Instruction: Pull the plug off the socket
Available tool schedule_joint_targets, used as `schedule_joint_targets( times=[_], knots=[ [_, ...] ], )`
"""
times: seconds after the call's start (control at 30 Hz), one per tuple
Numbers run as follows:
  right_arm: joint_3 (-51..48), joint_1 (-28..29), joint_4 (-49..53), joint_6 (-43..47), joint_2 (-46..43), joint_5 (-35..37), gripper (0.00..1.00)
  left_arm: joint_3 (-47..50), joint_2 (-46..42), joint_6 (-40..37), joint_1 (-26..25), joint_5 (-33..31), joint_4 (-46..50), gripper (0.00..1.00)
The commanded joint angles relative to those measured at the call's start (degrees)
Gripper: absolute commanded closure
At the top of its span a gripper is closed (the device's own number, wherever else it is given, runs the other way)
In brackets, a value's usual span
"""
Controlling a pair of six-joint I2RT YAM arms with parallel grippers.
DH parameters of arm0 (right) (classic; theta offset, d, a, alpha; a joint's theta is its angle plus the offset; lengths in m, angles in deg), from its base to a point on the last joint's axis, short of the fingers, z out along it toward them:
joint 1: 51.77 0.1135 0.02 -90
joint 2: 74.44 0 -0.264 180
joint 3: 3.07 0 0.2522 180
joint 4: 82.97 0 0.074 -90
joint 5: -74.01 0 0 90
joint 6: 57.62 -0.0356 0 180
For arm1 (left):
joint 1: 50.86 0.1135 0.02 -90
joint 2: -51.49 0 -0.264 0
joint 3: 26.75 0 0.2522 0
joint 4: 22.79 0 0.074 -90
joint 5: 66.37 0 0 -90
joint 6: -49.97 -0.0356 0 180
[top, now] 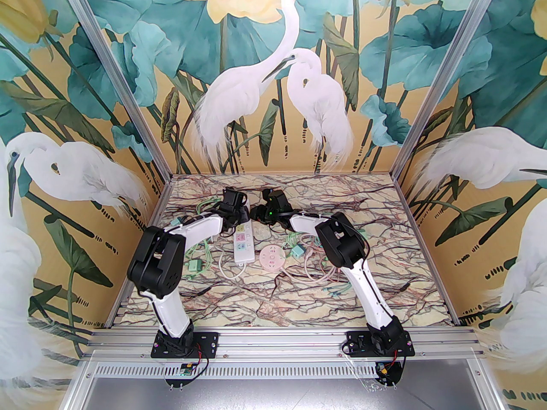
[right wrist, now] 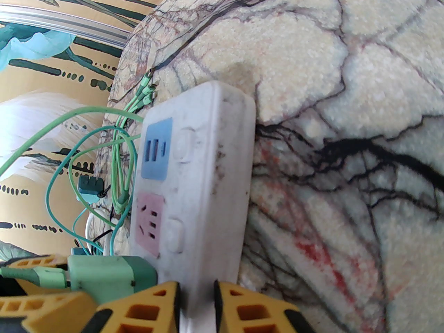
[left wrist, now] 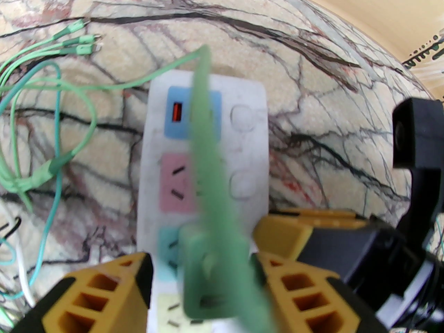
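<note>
**Step in hand:** grip on the plug, ahead of extraction.

The green plug [right wrist: 111,278] is seen seated in the white power strip [right wrist: 208,172], low in the left wrist frame. It sits beside the teal panel [left wrist: 168,245] and above a yellow one; which of the two sockets it occupies cannot be told. Its green cable [left wrist: 204,123] runs up the middle of that frame, across the pink and blue panels.

The left gripper [left wrist: 203,260] is set narrow about the plug, one yellow finger [left wrist: 104,290] at lower left and the other at lower right. A sliver of strip face is seen between the lower-left finger and the plug body, so whether the pads bear on it cannot be told.

The right gripper [right wrist: 197,286] is clamped on the strip's long side wall at the bottom centre of the right wrist frame, just beside the plug. The strip lies flat on the marbled table [right wrist: 347,82].

**Judgement for a clean pull:**
- Contact is to be confirmed on both flanks of the plug body, not on the cable, before any lift.
- The pull is best made straight along the pins, away from the strip face; a sideways rock is likely to bind them.
- The strip is to be pinned down throughout, or it is likely to rise with the plug.
- Cable slack at the left of the frame looks ample, so snagging is judged unlikely.
</note>
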Motion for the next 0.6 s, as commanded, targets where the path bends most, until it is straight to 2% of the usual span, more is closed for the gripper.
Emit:
schedule_joint_targets(
  times=[0.0, 0.13, 0.37, 0.57],
  knots=[
    [-2.11, 0.47, 6.94, 0.16, 1.33, 0.81, 0.76, -0.97, 2.08, -1.2, 0.22, -0.82, 1.32, 0.5],
    [-1.55, 0.48, 7.57, -0.05, 1.51, 0.88, 0.76, -1.09, 2.52, -1.17, 0.24, -0.43, 1.49, 0.62],
    [0.89, 0.5, 11.63, 0.45, 2.27, 1.77, 0.76, -1.29, 1.15, -2.37, -0.5, -1.3, 2.02, 0.63],
    [2.64, 0.53, 14.61, 0.64, 2.73, 2.47, 0.76, -2.56, 1.17, -6.71, -3.56, -7.47, 3.42, 0.63]
  ],
)
